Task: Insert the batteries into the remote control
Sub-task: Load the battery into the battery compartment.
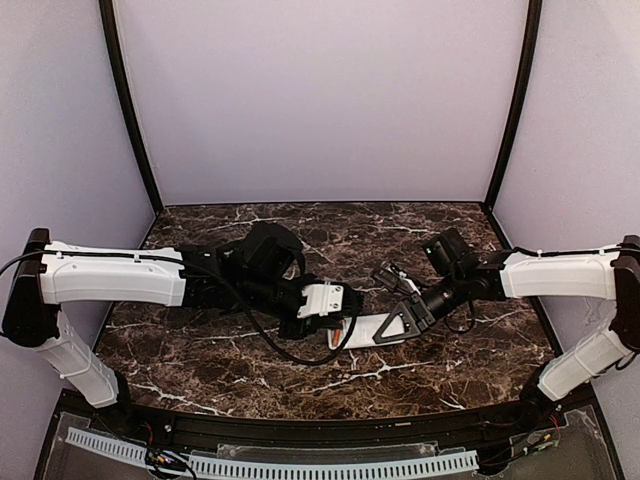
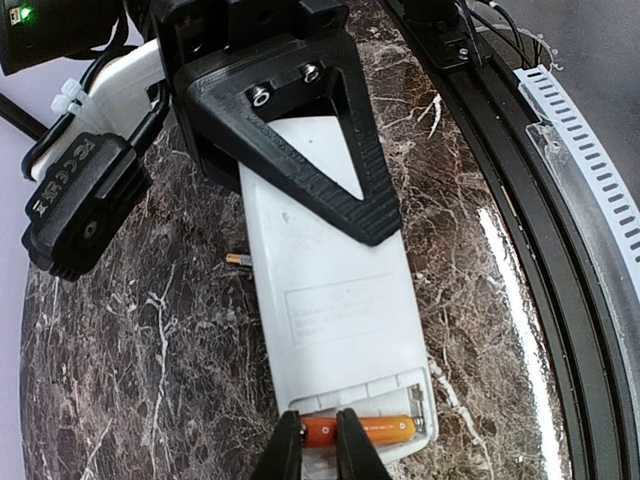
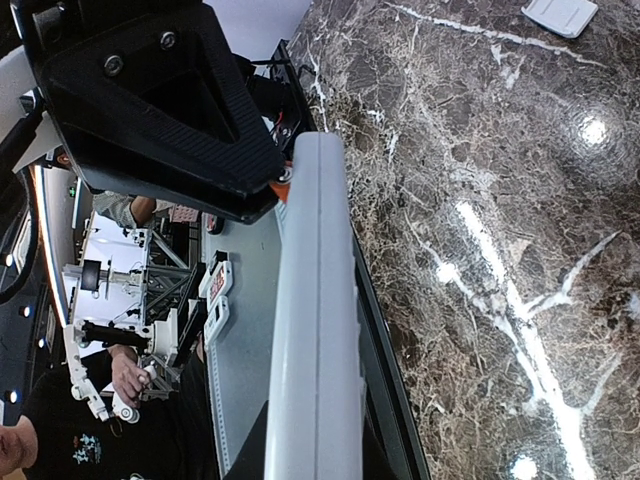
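Closest to us, the left fingers [image 2: 345, 455] pinch the orange battery [image 2: 375, 430] near one end, and it lies lengthwise in the open bay at the near end of the remote control [image 2: 335, 320]. We judge the battery light, rigid and slick, apt to roll or twist in so narrow a pinch, so a hold nearer its middle would steady it. The bay's end contact will likely push back, so we would press down rather than along. The remote control sits back-up over the dark marble tabletop [image 2: 150, 380]; it is held clear of it. Its shell looks like light, stiff, smooth plastic that could pivot under a push. Farther up, the right fingers [image 2: 310, 160] clamp it, one broad black finger flat on the white back and the other hidden beneath, which is a good hold, clear of the bay. Just beside the remote's edge, the tip of what we take for a second battery [image 2: 238, 260] shows on the tabletop, close under that black finger, which crowds any reach for it. Far off, in the right wrist view, a small white plate [image 3: 560, 12], perhaps the bay's cover, lies well apart
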Controlling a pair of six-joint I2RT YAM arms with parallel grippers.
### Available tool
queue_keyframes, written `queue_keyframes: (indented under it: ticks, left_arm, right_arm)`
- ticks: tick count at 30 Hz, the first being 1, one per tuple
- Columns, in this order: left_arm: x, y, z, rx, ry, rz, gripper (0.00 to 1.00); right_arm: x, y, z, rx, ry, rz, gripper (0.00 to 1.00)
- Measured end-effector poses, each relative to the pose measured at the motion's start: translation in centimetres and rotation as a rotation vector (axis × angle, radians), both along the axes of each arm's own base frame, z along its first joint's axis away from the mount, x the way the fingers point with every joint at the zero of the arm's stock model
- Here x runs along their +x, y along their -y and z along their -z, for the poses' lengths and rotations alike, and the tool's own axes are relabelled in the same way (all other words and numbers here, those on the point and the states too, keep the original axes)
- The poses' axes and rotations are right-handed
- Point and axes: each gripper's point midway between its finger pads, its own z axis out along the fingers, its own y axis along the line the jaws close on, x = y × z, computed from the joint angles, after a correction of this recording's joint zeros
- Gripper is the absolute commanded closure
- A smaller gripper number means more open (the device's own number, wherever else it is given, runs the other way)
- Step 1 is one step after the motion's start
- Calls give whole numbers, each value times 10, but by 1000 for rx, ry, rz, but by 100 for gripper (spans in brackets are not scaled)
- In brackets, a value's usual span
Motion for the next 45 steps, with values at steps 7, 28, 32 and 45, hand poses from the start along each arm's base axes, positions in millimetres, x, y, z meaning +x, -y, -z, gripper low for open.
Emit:
queue_keyframes:
  ticks: [7,28,32,45]
  left_arm:
    - [1,-4,5,28,4,-8,91]
    - [5,-10,10,59,9,-41,62]
    - [10,-15,3,33,-12,-92,48]
    - [60,-53,-51,-358,-285,-517,24]
  right_arm:
    - [-1,1,2,-15,-10,3,100]
    - [-1,2,3,-15,-3,0,100]
    - [0,2,4,-19,9,4,100]
    - [19,3,-2,-47,147,84,100]
